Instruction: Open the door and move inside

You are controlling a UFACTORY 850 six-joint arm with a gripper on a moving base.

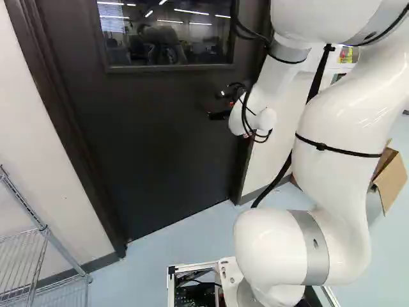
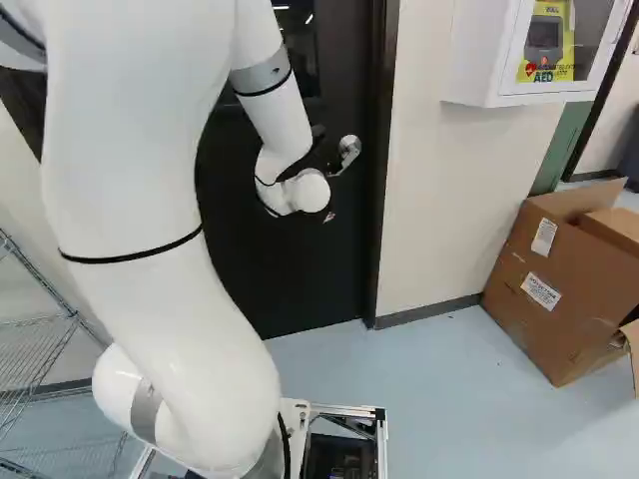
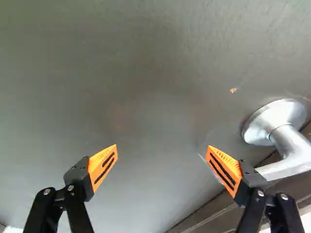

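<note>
The black two-finger tool [image 1: 212, 116] faces the dark windowed door [image 1: 153, 134], orange-padded fingers apart. The silver metal lever handle [image 3: 276, 119] is located beside it, right.

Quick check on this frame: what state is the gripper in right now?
Gripper: open, jaws wide apart, holding nothing; the door handle sits outside them, beside one jaw.

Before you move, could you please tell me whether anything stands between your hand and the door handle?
Nothing visible stands between my open hand and the handle; it sits on the door, just outside the gap, beside one finger.
</note>
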